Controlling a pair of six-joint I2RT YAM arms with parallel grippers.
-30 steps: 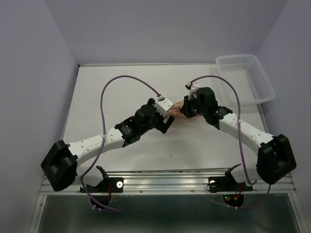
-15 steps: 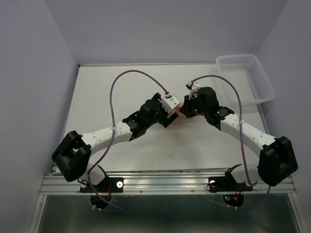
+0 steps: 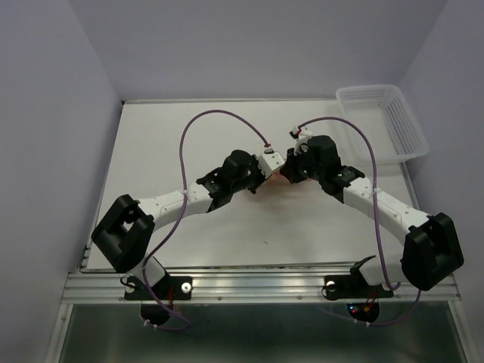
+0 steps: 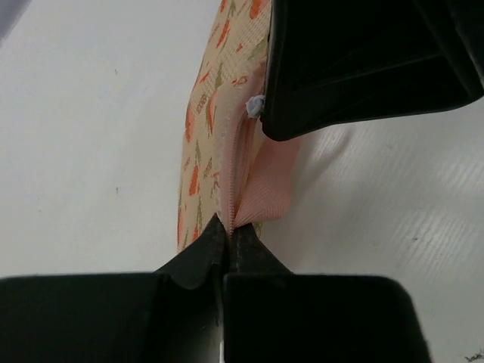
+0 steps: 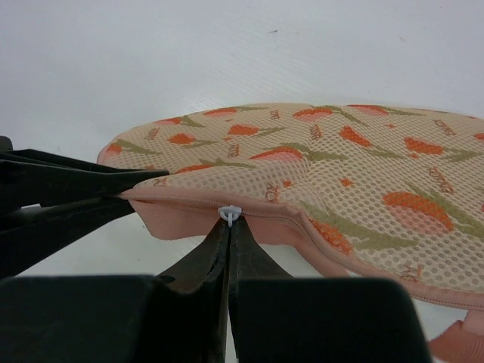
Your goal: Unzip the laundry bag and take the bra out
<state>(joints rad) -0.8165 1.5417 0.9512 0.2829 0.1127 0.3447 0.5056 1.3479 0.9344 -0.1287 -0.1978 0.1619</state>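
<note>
From the desk's near edge both arms reach in and meet over the laundry bag (image 5: 340,166), which is held up off the white desk (image 3: 174,144). The left fingers (image 4: 198,261) are clenched on the pink zip edging (image 4: 265,193) at the bag's rounded end, pinching a fold of it. Facing them across that end, the right fingers (image 5: 208,253) are pinched shut on the small white zip pull (image 5: 229,213), close to the left pair. The seam running on from the pull looks closed. Beyond the bag, off to the right, a white lattice basket (image 3: 382,117) sits well apart.
</note>
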